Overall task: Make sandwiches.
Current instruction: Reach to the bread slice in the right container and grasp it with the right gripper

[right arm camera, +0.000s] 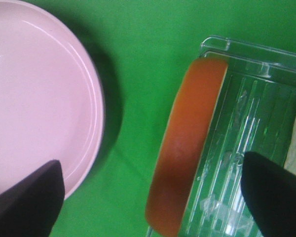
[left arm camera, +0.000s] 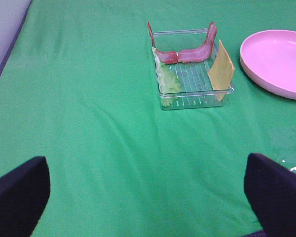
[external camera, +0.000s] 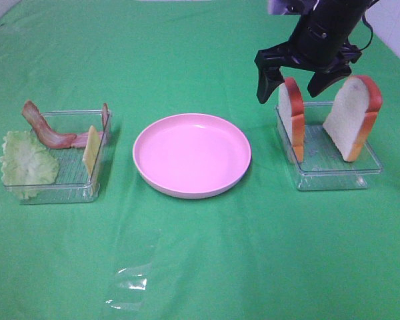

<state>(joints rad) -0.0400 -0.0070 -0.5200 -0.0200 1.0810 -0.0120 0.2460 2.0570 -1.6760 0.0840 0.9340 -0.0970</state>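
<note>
Green cloth [external camera: 187, 267]: right gripper [external camera: 290, 80] fingers spread wide, straddling the crust of one bread slice [external camera: 292, 123], gap each side; left gripper [left arm camera: 148, 197] equally wide over bare cloth, nothing between. Two slices, white faces, glossy orange-brown crust, stand upright in a ribbed clear tray [external camera: 333, 179], other slice [external camera: 350, 120] outside the fingers. One round pink plate [external camera: 192, 155] mid-table; left tray [external camera: 53, 195] holds one crinkled lettuce [external camera: 28, 160], one wavy bacon strip [external camera: 48, 133], one yellow cheese [external camera: 90, 153] square.

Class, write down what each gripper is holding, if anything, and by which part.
Nothing is held. The right gripper stands open astride the white toy bread slice with orange-brown crust, not touching it; the left gripper hangs open over the green cloth.
</note>
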